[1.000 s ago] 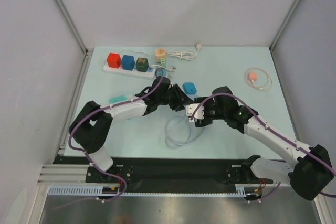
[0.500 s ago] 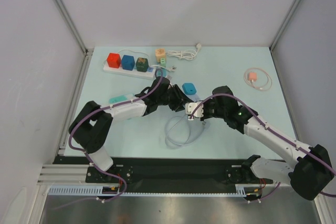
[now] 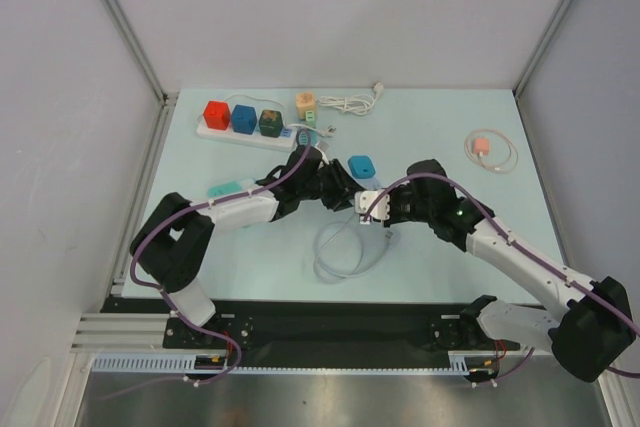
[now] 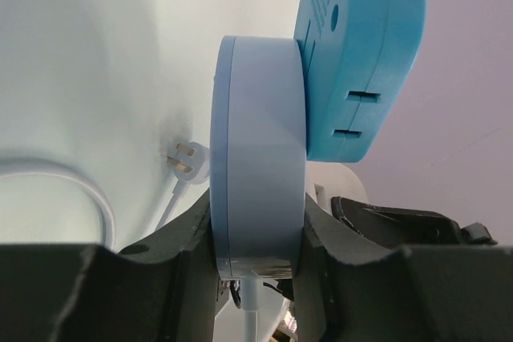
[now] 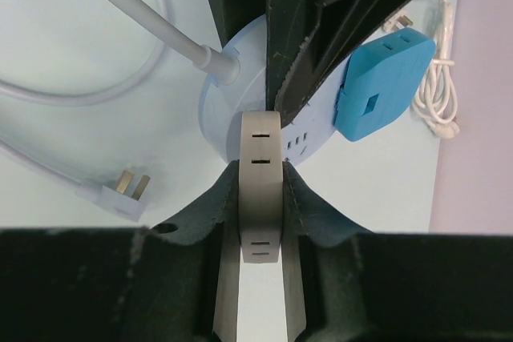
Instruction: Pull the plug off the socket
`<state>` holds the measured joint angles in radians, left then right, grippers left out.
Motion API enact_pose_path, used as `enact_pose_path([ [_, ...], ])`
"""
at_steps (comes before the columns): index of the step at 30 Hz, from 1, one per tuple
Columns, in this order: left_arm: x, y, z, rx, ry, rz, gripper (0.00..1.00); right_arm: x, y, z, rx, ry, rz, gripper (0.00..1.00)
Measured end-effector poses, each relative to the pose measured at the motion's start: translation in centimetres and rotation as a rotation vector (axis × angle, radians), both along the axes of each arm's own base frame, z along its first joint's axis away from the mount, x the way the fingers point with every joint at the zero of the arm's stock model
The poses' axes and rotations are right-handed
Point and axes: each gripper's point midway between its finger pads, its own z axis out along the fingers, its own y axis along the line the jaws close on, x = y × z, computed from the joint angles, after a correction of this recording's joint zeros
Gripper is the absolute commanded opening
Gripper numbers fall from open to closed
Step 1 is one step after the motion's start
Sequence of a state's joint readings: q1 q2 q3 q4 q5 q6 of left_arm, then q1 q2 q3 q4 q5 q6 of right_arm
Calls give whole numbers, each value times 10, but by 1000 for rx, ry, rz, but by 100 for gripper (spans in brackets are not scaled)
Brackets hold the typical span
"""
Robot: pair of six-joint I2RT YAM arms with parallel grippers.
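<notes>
Right wrist view: the right tool (image 5: 260, 178) is clenched on the grey plug (image 5: 260, 138), which touches the round socket (image 5: 218, 110) clamped edgewise by the left tool (image 4: 256, 231). Judged only just gripped, socket braced.

A robotics lab cell, no question: a pale worktop (image 3: 450, 237) boxed in by plain white panels (image 3: 340, 7) on aluminium frame posts (image 3: 120, 22). Two cabled arms, left (image 3: 230, 209) and right (image 3: 520, 257), are bolted to a black base rail (image 3: 340, 322). Test props lie around: a power strip (image 3: 240, 132) and a coiled white cable (image 3: 350, 103).
</notes>
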<state>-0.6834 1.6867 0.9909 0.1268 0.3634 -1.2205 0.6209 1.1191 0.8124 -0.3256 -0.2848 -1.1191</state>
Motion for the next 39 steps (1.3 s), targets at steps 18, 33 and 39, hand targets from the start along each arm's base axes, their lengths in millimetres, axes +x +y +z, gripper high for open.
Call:
enact_pose_path([
  [18,26,53,-48,268,-74,57,0,35,-47,60,157,-1,-259,0],
  [33,8,45,17,113,-480,-102,0,120,-234,-18,630,423,-1090,0],
  [39,1,47,31,97,-607,-126,0,146,-272,-63,729,624,-1271,0],
])
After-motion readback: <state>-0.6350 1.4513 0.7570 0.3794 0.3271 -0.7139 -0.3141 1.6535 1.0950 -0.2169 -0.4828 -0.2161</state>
